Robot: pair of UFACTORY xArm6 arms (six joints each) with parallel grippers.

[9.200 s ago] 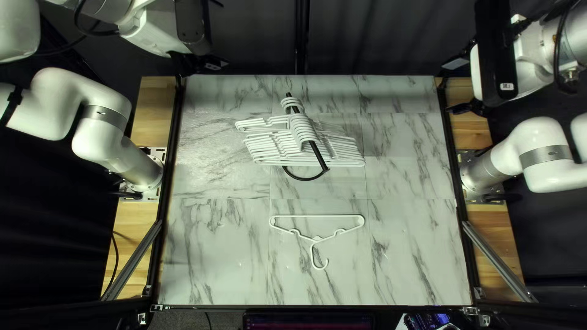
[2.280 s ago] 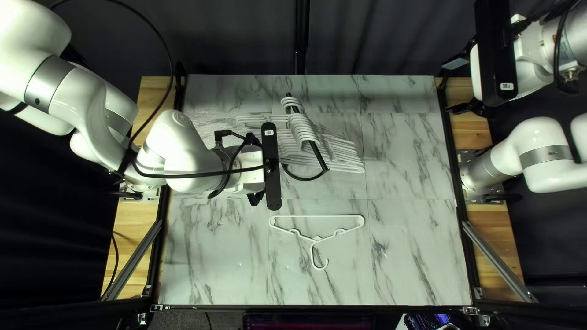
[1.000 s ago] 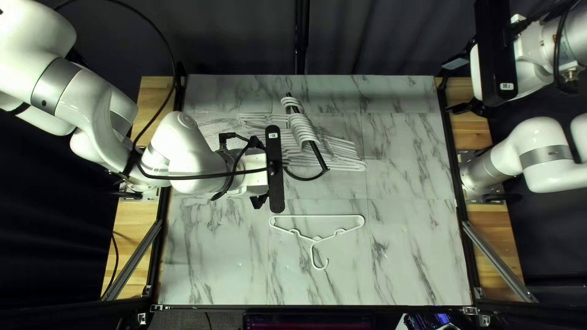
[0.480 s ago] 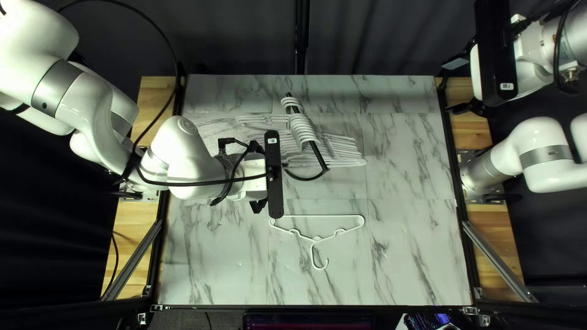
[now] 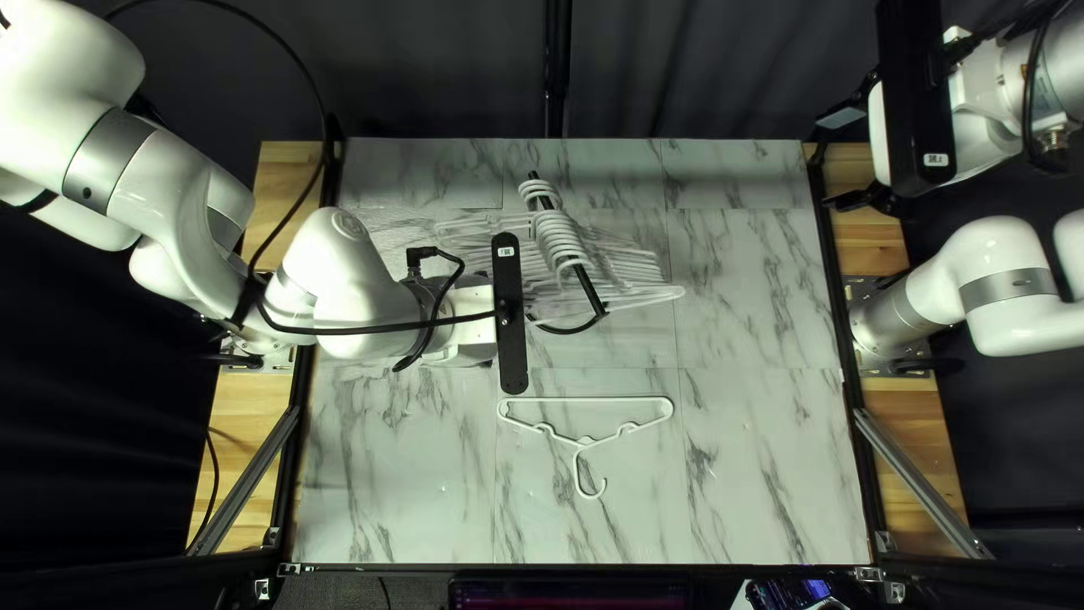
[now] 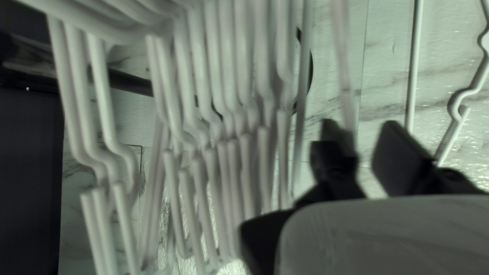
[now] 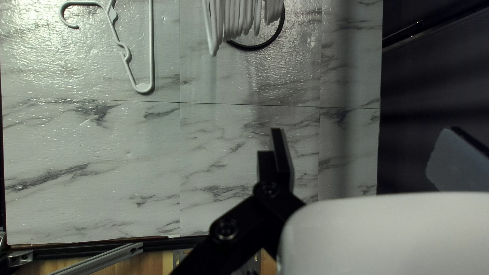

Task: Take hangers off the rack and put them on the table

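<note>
Your left gripper (image 5: pixel 470 303) has its fingers apart, beside the white hangers (image 5: pixel 559 240) on the black rack (image 5: pixel 589 290). Your right gripper (image 5: pixel 838 158) is wide apart too. One hanger (image 5: pixel 587 399) lies on the table (image 5: pixel 768 475).

The left arm (image 5: pixel 344 288) now reaches in past the table's (image 5: pixel 768 475) left edge, no longer up by the far left corner. The nearest racked hanger (image 5: pixel 661 296) now slants, its end closer to the right edge.
</note>
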